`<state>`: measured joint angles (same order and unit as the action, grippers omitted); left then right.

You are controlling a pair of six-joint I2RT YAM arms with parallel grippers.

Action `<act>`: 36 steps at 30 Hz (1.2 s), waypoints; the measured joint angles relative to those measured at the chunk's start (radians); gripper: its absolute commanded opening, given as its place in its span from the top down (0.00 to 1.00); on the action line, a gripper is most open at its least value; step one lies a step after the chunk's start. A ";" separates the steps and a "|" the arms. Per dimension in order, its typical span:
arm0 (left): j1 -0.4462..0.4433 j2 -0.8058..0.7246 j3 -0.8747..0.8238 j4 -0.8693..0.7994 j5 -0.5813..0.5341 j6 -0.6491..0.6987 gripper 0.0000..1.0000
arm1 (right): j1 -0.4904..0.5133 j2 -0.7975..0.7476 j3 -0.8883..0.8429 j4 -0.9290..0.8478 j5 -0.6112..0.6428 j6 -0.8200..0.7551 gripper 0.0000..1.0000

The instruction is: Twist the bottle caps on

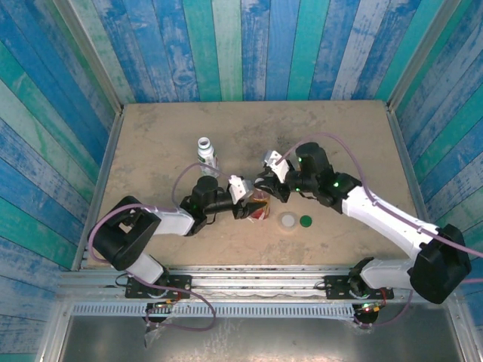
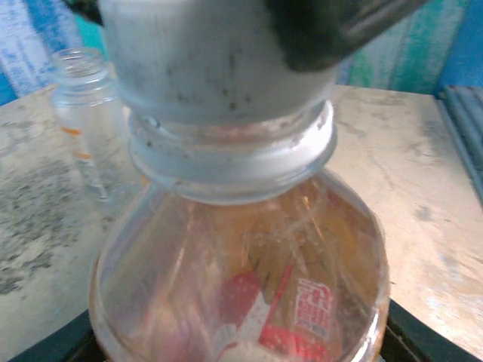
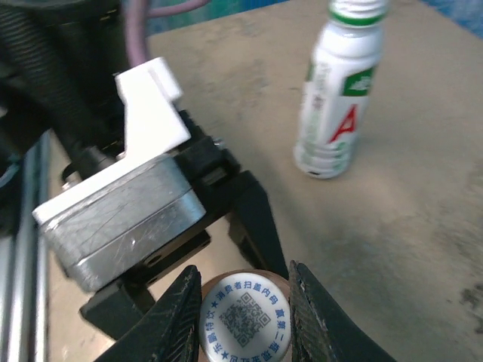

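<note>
Amber-liquid bottle (image 2: 241,264) stands upright mid-table between both arms. Left gripper (image 1: 253,205) is clamped round its body, black fingers showing at either lower side of the bottle in the left wrist view. Small white-grey cap (image 3: 245,320) with a printed code on top sits on that bottle's neck. Right gripper (image 3: 245,298) is over it from above, fingers pressed in on the cap's two sides, pinching it. Can't tell how far the thread has caught. Judgement on handling: thin clear plastic, light, part filled, smooth and likely slippery. The body will dent if squeezed hard, so grip the belly or shoulder firmly but not crushingly and keep it from spinning. The cap is stiff and tiny, so take it across its side wall and keep it level or it may cross-thread. White-labelled bottle (image 3: 336,105) with green print stands upright left of and beyond the amber bottle, apart from it. Short clear bottle (image 2: 83,113) with orange marks stands open-necked right of and beyond the amber bottle. Wide translucent cap (image 1: 287,221) and dark green cap (image 1: 306,222) lie flat just right of the amber bottle, side by side, toward the arm bases, neither on a bottle yet. Table (image 1: 339,136) is a tan matte top, mottled and scuffed, with grey smudges. Blue and teal painted plank walls (image 1: 249,45) close in three sides around it
</note>
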<state>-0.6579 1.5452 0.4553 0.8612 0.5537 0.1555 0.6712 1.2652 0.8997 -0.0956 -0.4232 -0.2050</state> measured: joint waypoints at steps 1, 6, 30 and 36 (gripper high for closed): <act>-0.002 0.000 0.012 -0.018 -0.027 -0.001 0.39 | 0.011 -0.008 -0.021 0.041 0.052 0.040 0.78; -0.011 0.000 0.045 -0.060 -0.160 -0.003 0.39 | 0.098 -0.009 -0.060 0.161 0.339 0.207 0.78; 0.014 -0.053 0.047 -0.094 -0.209 0.085 0.38 | 0.069 -0.201 -0.085 0.127 0.330 0.175 0.32; 0.014 -0.056 0.035 -0.136 0.015 0.179 0.37 | 0.030 -0.260 -0.061 -0.058 0.121 -0.069 0.29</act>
<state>-0.6434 1.4887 0.4904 0.7250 0.5690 0.3344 0.7010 1.0054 0.8387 -0.1535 -0.3019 -0.2741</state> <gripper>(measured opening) 0.626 0.698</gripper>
